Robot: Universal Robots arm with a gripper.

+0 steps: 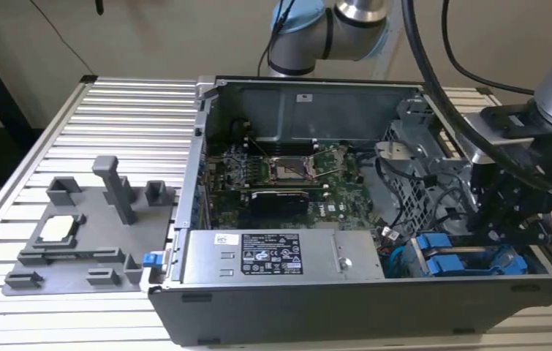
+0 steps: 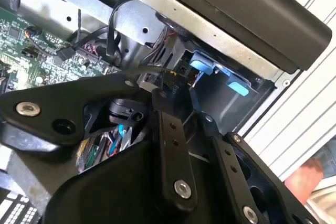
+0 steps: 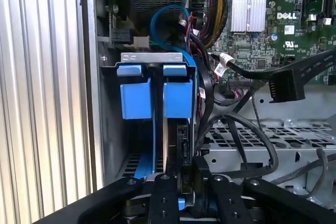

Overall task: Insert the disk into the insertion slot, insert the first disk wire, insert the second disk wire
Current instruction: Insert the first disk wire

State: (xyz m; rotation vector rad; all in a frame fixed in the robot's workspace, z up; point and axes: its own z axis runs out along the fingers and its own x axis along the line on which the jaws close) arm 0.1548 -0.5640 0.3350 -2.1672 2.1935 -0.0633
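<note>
The flat, rectangular silver-grey metal disk (image 3: 166, 148), clipped in its bright blue plastic carrier frame (image 3: 177, 99), stands on edge, seated deep in the grey sheet-metal insertion slot (image 3: 152, 57), straight ahead of the gripper (image 3: 186, 184) and very near its tip.

- I see the case (image 1: 354, 314) standing on the tabletop (image 1: 110, 102), with a jig (image 1: 80, 241) beside it on the exterior view's left.
- Inside the case, the board (image 1: 286, 175) lies behind the supply box (image 1: 276, 256).
- The disk (image 3: 177, 100) sits in the corner bay, to the exterior view's right of that box.
- My hand (image 1: 508, 223) hangs over the bay.
</note>
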